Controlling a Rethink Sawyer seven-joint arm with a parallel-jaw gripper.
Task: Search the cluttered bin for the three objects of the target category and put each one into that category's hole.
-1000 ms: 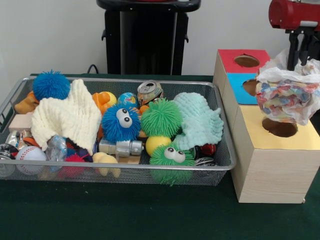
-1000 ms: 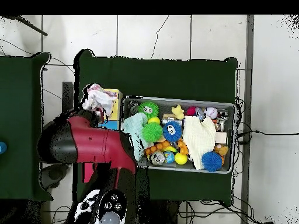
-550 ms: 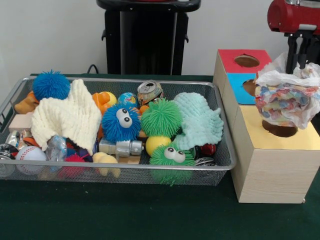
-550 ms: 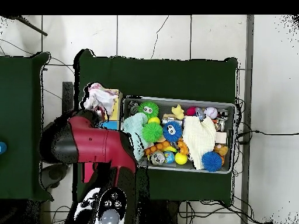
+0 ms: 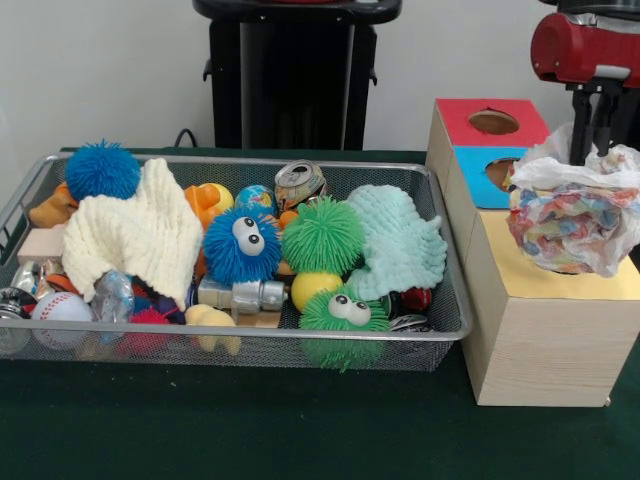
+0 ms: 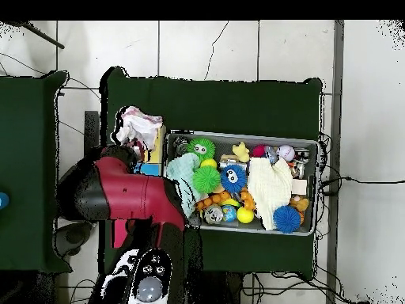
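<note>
Plastic bag (image 5: 572, 212), crumpled and many-coloured, is held up by the gripper (image 5: 603, 128) above the yellow top of the wooden box (image 5: 545, 335). The black fingers (image 5: 604, 118) are closed on the upper folds of the bag, at about 12 o'clock of the bundle. The bag hangs over the yellow section and hides its hole, so it cannot be told if the bag touches the box. On the same box, a blue section with a hole (image 5: 500, 172) is seen at 11 o'clock from the bag, and a red section with a hole (image 5: 493, 122) lies behind it.

At 9 o'clock from the box, the wire bin (image 5: 230, 345) is placed just beside it on the green table (image 5: 300, 430). Inside the bin many things are piled: a cream knitted cloth (image 5: 132, 235), a mint knitted cloth (image 5: 402, 240), a blue fuzzy ball with eyes (image 5: 241, 245), a green fuzzy ball (image 5: 322, 236), a crushed can (image 5: 299, 183) and a baseball (image 5: 60, 306).

In the overhead view, the bag (image 6: 141, 127) is seen at 12 o'clock from the red arm (image 6: 126, 198).
</note>
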